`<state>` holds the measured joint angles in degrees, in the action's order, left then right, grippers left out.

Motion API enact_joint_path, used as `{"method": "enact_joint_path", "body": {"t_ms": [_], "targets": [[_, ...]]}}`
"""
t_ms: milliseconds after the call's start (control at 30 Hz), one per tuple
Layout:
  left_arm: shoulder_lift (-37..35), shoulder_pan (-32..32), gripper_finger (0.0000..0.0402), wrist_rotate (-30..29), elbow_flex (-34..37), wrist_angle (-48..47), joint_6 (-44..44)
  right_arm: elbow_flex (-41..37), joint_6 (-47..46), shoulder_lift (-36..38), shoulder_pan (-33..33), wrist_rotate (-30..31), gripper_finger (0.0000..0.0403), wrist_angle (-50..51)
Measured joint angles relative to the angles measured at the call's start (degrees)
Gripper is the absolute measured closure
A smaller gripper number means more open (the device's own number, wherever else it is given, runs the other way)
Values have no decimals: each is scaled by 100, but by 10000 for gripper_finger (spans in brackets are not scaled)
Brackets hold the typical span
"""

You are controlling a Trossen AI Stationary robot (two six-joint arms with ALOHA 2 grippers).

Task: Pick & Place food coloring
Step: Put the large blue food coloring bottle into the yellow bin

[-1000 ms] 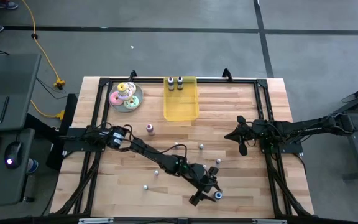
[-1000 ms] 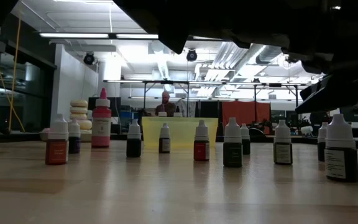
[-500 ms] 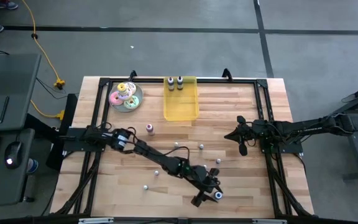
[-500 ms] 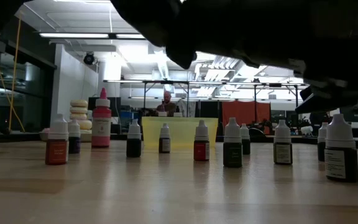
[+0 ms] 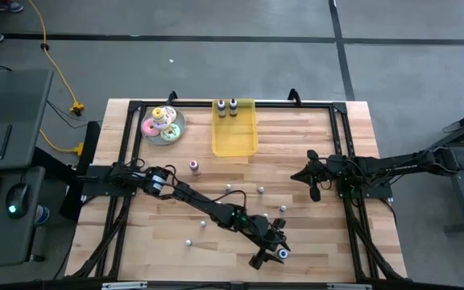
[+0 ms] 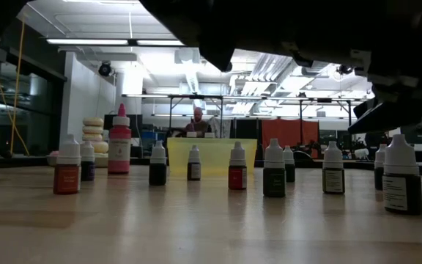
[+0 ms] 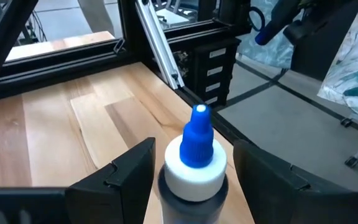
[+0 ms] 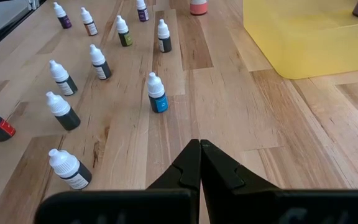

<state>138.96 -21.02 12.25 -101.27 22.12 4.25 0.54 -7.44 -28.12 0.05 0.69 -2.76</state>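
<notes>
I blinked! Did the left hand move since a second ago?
Barely: the left hand has crept slightly toward the table's near edge, straddling the blue-capped bottle.

Bright ceiling strip lights backlight the low view, leaving overhead arms silhouetted.

Both arms [image 5: 208,205] are matte black, slender and multi-jointed. Left gripper [image 7: 191,171] fingers [image 7: 126,174] are black, angular, moulded plates with stepped edges.
</notes>
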Motion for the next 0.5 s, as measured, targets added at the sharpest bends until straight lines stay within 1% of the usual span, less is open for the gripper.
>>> {"method": "enact_joint_path", "body": {"t_ms": [167,500], "targets": [[0,0,202,-15,0,-1,-2,-1,0,1,-1,-1,402,0],[-2,2,283,24,0,12,-15,-1,0,1,-1,-1,402,0]]}}
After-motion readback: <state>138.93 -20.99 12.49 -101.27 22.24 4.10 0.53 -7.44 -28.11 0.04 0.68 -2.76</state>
